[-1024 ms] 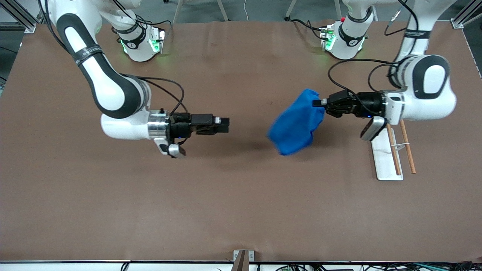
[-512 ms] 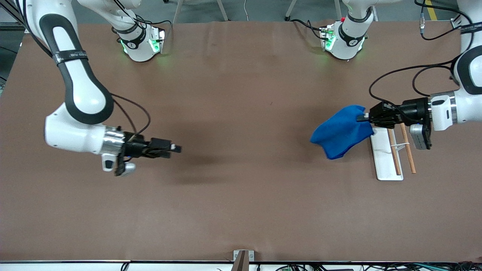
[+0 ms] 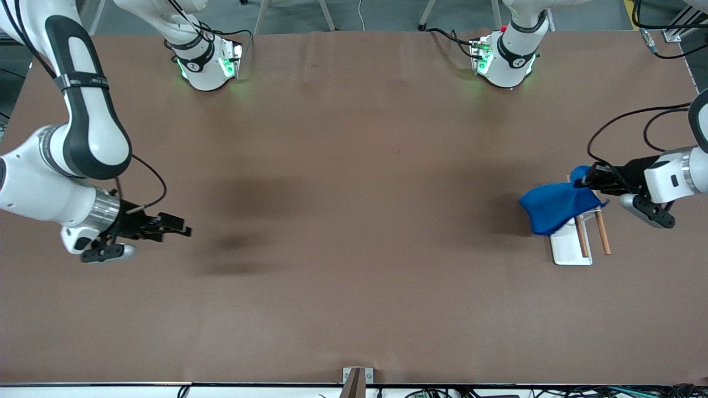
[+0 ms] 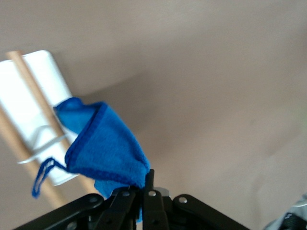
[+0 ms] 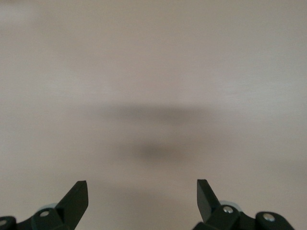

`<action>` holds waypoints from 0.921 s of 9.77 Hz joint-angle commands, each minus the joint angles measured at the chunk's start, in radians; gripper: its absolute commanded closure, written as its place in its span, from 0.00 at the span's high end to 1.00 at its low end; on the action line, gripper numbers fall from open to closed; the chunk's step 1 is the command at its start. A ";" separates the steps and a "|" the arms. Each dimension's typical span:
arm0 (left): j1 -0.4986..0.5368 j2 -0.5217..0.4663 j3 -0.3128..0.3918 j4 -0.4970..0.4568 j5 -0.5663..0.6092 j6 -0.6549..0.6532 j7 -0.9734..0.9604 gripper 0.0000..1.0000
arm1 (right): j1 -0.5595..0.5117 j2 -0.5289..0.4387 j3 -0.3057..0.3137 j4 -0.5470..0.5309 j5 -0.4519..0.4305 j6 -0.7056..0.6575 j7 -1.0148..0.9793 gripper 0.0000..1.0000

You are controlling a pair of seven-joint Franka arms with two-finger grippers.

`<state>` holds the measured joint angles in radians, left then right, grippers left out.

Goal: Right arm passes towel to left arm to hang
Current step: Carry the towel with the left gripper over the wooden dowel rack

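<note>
The bright blue towel [image 3: 556,203] hangs bunched from my left gripper [image 3: 587,178], which is shut on its edge and holds it over the white tray [image 3: 569,250] with two wooden rods [image 3: 602,235] at the left arm's end of the table. In the left wrist view the towel [image 4: 103,146] droops over the tray [image 4: 45,81], with its small loop [image 4: 42,176] dangling beside a rod [image 4: 29,81]. My right gripper [image 3: 180,229] is open and empty over bare table at the right arm's end. In the right wrist view [image 5: 142,191] its fingers stand wide apart over plain brown table.
The brown table [image 3: 354,221] stretches wide between the two arms. Both robot bases [image 3: 207,61] stand along the table's edge farthest from the front camera. A small bracket [image 3: 357,378] sits at the edge nearest the camera.
My left gripper has carried the towel from the middle toward the left arm's end, now over the tray and rods. My right arm has pulled back toward its own end, empty.
</note>
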<state>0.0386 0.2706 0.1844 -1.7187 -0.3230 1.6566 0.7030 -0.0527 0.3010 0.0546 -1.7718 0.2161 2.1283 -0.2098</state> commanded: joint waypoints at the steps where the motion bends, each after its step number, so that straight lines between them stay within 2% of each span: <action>1: -0.006 0.097 0.096 0.066 0.033 0.003 0.108 0.00 | 0.019 -0.115 -0.041 -0.034 -0.159 -0.034 0.108 1.00; 2: -0.006 0.134 0.131 0.097 0.032 0.005 0.116 0.00 | 0.019 -0.156 -0.051 -0.034 -0.200 -0.080 0.171 1.00; 4: -0.002 0.223 0.190 0.183 0.027 0.018 0.194 0.00 | 0.025 -0.261 -0.094 -0.025 -0.207 -0.234 0.199 1.00; 5: -0.002 0.245 0.210 0.189 0.030 0.041 0.225 0.01 | 0.022 -0.308 -0.099 -0.017 -0.207 -0.301 0.231 1.00; 6: 0.007 0.254 0.217 0.183 0.033 0.073 0.261 0.01 | 0.019 -0.319 -0.099 0.026 -0.222 -0.376 0.283 1.00; 8: 0.021 0.288 0.254 0.183 0.035 0.098 0.303 0.01 | 0.016 -0.316 -0.128 0.195 -0.230 -0.579 0.307 1.00; 9: 0.020 0.298 0.259 0.182 0.033 0.112 0.302 0.01 | 0.013 -0.312 -0.143 0.248 -0.216 -0.620 0.302 1.00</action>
<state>0.0611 0.5231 0.4306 -1.5480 -0.3032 1.7458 0.9874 -0.0439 -0.0296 -0.0669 -1.6095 0.0063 1.5714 0.0720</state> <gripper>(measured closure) 0.974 0.000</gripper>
